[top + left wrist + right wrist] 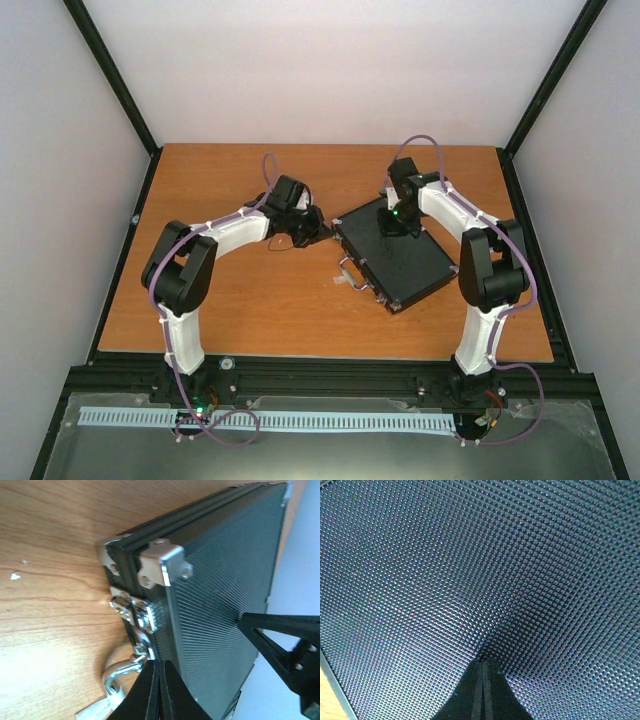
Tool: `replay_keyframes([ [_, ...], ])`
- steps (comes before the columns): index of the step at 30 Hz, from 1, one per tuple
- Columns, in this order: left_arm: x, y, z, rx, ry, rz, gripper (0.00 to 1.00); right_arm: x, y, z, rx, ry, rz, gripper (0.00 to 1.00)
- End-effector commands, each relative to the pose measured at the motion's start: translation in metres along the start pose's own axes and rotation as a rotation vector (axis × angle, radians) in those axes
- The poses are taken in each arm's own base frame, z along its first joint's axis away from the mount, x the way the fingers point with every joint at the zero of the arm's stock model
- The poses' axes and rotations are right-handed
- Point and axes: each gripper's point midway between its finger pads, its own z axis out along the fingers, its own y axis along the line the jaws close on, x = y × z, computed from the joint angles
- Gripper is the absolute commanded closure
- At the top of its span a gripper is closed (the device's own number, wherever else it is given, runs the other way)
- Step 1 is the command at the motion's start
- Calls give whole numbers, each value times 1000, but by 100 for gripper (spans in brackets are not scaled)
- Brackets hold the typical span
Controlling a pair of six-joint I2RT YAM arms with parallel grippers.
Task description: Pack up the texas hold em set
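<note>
Texas hold em case (395,255) lies closed and flat on the table (250,310), right of centre in the overhead frame. The right gripper (482,667), jaws clenched on nothing, presses tip-down on the textured lid (520,570). The left gripper (159,670), also pinched shut and empty, sits at the case's front edge just below a silver latch (134,611) and beside the handle (116,677). Whether it touches the latch is unclear. A sideways push there could skid or pivot the case if the right tip slips on the lid.
</note>
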Motion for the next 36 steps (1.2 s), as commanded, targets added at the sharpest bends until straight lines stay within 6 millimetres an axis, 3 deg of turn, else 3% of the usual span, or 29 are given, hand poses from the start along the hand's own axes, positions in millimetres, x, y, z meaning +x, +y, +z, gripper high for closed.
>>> replay_keyframes([
  [1, -6, 13, 10, -29, -24, -50, 99, 10, -3, 12, -4, 36, -14, 97],
  [10, 1, 59, 30, -144, -2, -88, 99, 23, -5, 20, -11, 71, -13, 97],
  [13, 3, 66, 39, -145, 18, -120, 99, 26, -5, 22, -14, 81, -11, 97],
  [16, 9, 57, 30, -125, 36, -121, 99, 28, -5, 23, -12, 88, -15, 97],
  [19, 14, 49, 2, -143, 6, -63, 99, 27, -5, 24, -12, 84, -15, 97],
  [22, 14, 22, -24, -86, -34, -11, 99, 27, -5, 25, -14, 82, -10, 97],
  [25, 11, -7, -36, -13, -45, 4, 99, 29, -5, 28, -18, 88, -4, 97],
  [29, 5, -22, -35, 32, -44, -7, 99, 30, -6, 28, -16, 92, -4, 97],
  [36, -6, -17, -10, 27, -22, -34, 99, 32, -8, 30, -3, 100, -6, 97],
])
